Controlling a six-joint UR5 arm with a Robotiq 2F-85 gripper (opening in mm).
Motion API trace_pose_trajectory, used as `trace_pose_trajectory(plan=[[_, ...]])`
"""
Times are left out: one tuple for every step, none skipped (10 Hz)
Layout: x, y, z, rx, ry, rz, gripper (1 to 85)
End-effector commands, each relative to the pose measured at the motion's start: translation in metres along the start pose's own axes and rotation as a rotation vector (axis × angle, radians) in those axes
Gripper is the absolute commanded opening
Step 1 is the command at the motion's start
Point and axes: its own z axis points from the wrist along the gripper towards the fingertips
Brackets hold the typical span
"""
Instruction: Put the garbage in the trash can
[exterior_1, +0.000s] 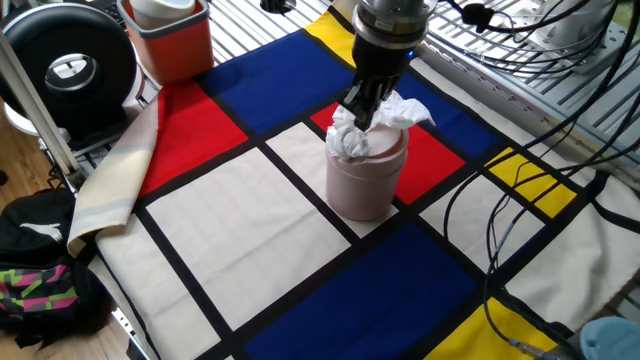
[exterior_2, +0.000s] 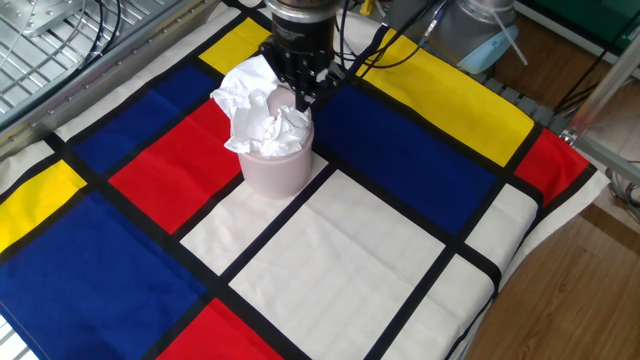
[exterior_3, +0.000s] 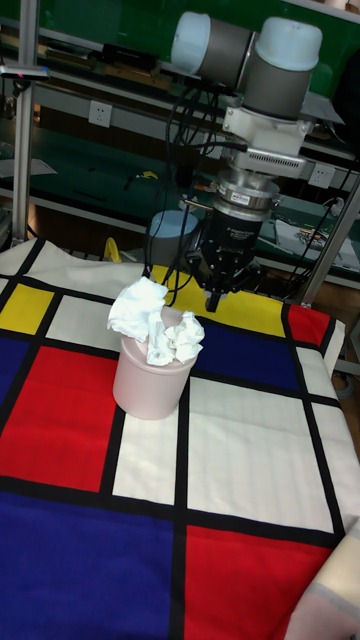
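The trash can (exterior_1: 363, 182) (exterior_2: 273, 168) (exterior_3: 150, 385) is a pale pink cylinder standing upright on the colour-block cloth. The garbage (exterior_1: 388, 118) (exterior_2: 252, 108) (exterior_3: 152, 318), a crumpled white tissue wad, lies on top of its lid and spills over the rim on one side. My gripper (exterior_1: 361, 110) (exterior_2: 303, 97) (exterior_3: 212, 298) hangs just above the can's rim at the tissue's edge, its fingers pressed together and pointing down. In the tall fixed view the fingertips stand clear of the tissue with nothing between them.
A red-orange square bin with a white insert (exterior_1: 170, 38) stands at the cloth's far corner beside a black round device (exterior_1: 70, 65). Black cables (exterior_1: 530, 70) trail along the metal rack. The cloth's edge folds over (exterior_1: 110, 195), and a bag (exterior_1: 45, 285) lies on the floor.
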Motion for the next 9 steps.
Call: trace_pose_trajectory(plan=[[-0.015, -0.006, 0.008, -0.017, -0.006, -0.024, 1.0], [-0.017, -0.010, 0.013, -0.016, -0.009, -0.032, 1.0], [-0.019, -0.013, 0.018, -0.025, -0.015, -0.040, 1.0], [-0.019, -0.016, 0.021, -0.024, -0.016, -0.046, 1.0], [-0.022, -0.019, 0.025, -0.022, -0.021, -0.052, 1.0], [-0.024, -0.020, 0.028, -0.020, -0.024, -0.057, 1.0], [-0.027, -0.021, 0.031, -0.020, -0.027, -0.065, 1.0], [-0.029, -0.022, 0.035, -0.018, -0.031, -0.068, 1.0], [-0.033, -0.023, 0.038, -0.012, -0.038, -0.079, 1.0]])
